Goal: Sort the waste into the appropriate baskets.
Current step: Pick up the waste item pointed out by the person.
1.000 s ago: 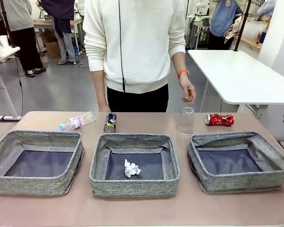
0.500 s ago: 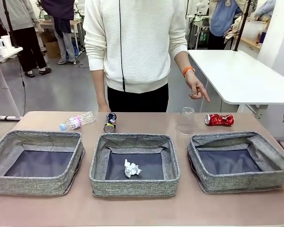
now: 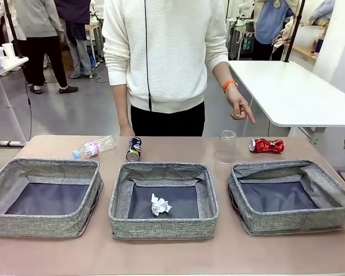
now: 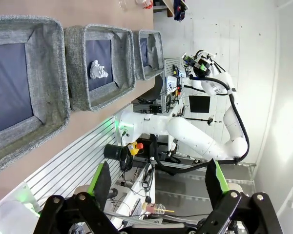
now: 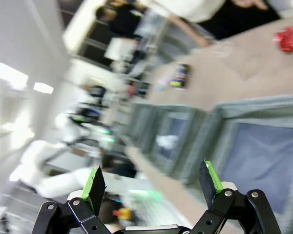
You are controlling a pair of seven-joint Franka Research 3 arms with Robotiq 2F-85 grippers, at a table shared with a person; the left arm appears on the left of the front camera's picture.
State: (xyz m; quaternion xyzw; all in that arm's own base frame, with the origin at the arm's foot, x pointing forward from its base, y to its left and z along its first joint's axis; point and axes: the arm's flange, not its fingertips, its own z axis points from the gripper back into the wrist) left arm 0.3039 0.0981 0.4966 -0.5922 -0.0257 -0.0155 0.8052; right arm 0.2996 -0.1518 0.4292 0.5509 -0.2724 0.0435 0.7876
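While the person stands at the far side of the table point(image 3: 161, 256), one hand point(image 3: 240, 109) is held out at waist height. Its index finger points down and outward, and an orange band point(image 3: 228, 86) sits on the wrist. The other arm hangs straight down behind the table edge.

Left claw point(image 4: 158, 178): spread wide, green pads point(image 4: 101, 179) showing, nothing between them. It looks sideways along the row of baskets.

Right claw point(image 5: 151, 180): also wide apart and empty, tilted, its view blurred, facing across the baskets toward the far edge.

Now the waste. The crumpled white paper ball point(image 3: 160, 204) lies in the middle basket point(image 3: 161, 171), between the left basket point(image 3: 46, 165) and the right basket point(image 3: 287, 167). Beyond them, along the far edge, are:
- the clear bottle with pink label point(image 3: 94, 147), on its side
- the dark printed can point(image 3: 134, 149), just beside it
- the clear plastic cup point(image 3: 225, 147), standing upside down
- the crushed red can point(image 3: 267, 145), lying near the cup
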